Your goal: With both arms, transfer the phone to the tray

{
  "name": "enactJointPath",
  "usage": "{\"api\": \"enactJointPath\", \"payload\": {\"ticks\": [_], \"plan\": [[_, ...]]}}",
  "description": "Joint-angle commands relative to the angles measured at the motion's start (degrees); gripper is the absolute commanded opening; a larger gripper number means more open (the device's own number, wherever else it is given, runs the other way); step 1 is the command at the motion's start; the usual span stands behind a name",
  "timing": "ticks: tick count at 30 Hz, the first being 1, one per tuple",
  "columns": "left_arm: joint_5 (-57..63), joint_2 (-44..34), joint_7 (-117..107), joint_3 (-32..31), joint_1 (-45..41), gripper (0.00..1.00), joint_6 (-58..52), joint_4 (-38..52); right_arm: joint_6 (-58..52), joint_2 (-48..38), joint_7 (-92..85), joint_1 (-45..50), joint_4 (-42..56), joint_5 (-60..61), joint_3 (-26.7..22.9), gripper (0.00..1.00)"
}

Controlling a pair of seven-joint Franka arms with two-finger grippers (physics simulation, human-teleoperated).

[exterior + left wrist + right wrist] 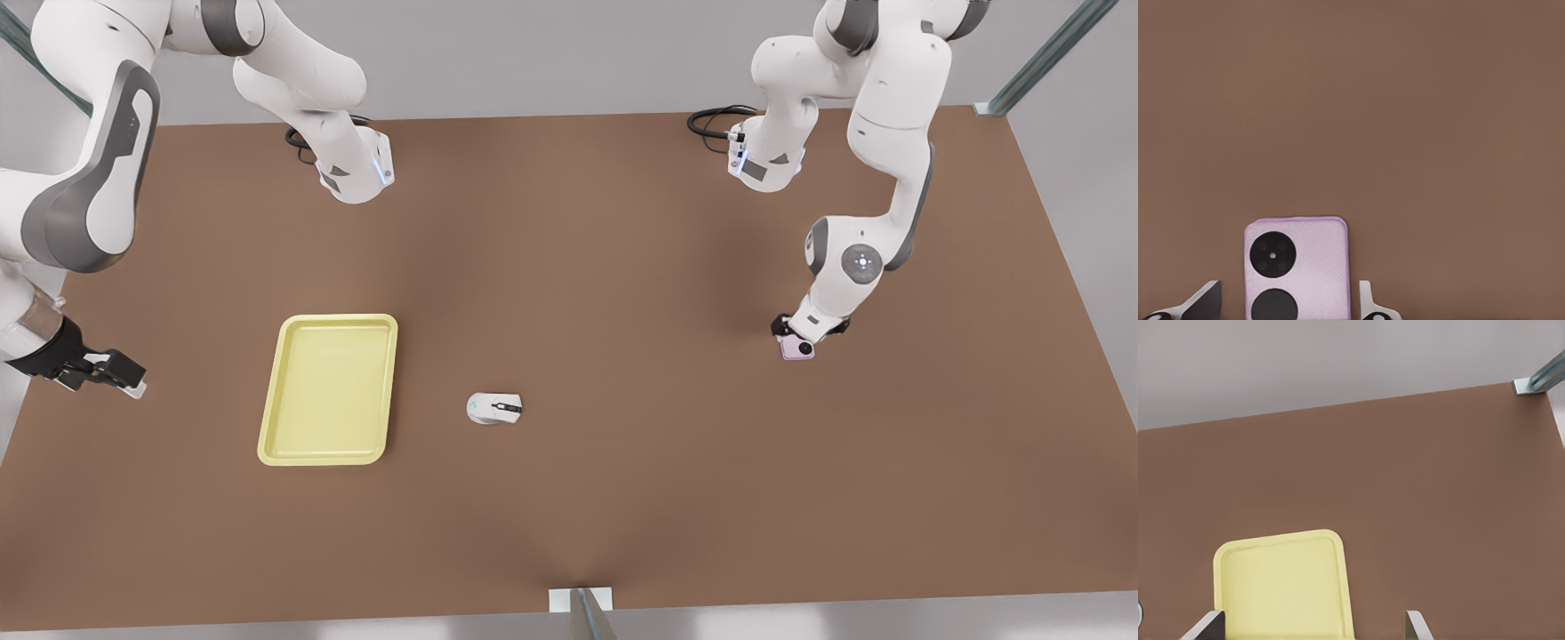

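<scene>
A: Where was the phone (pixel 797 349)?

B: On the brown table (pixel 622 267), toward the front view's right, lying flat with its two black lenses up. The left gripper (pixel 805 336) was directly over it, that arm reaching down from the far right corner.

A: Had it taken hold?

B: Not that I could see. In the left wrist view the phone (pixel 1297 267) sat between the two fingertips (pixel 1203 301), and a strip of table showed on each side of it, so the jaws stood spread wider than the slab and gripped nothing.

A: And the other arm?

B: It waited at the front view's left edge. The right gripper (pixel 111 372) hovered over the table just beside the tray (pixel 327 389) (pale yellow, rim raised, nothing in it). Its wrist view looked across the tray (pixel 1285 587) with the fingertips (pixel 1205 627) well apart and nothing between them.

A: Anything else on the table?

B: A white mouse (pixel 494 408), between tray and phone, nearer the tray and clear of both.
</scene>
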Motion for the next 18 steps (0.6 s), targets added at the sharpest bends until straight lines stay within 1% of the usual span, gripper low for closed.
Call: {"api": "enactJointPath", "payload": {"ticks": [1,7,8,9,12,16,18], "plan": [[0.1,0.9,1.2,0.0,0.0,1.00,3.5,0.1,0.1,-0.1,-1.9,0.2,0.1,0.0,0.0,1.00],[0.0,2.7,0.4,0.0,0.0,1.00,3.5,1.2,0.2,0.1,-2.1,0.1,0.1,0.0,0.1,1.00],[0.0,2.8,0.4,0.0,0.0,0.97,3.5,1.3,0.2,0.1,-1.9,0.2,0.1,0.0,0.0,1.00],[0.0,2.8,0.5,0.0,0.0,0.89,3.4,1.6,0.1,0.3,-2.2,-0.1,1.0,0.0,0.1,1.00],[0.0,3.3,0.9,0.0,-0.1,0.82,3.4,1.7,0.1,0.3,-2.1,-0.1,1.0,0.0,0.0,1.00],[0.0,3.6,1.0,0.0,-0.1,0.80,3.3,1.7,0.0,0.3,-2.2,-0.2,1.1,0.1,0.0,1.00],[0.0,3.6,1.0,0.0,-0.1,0.78,3.3,1.7,0.1,0.4,-2.1,-0.1,1.1,0.0,0.0,1.00]]}}
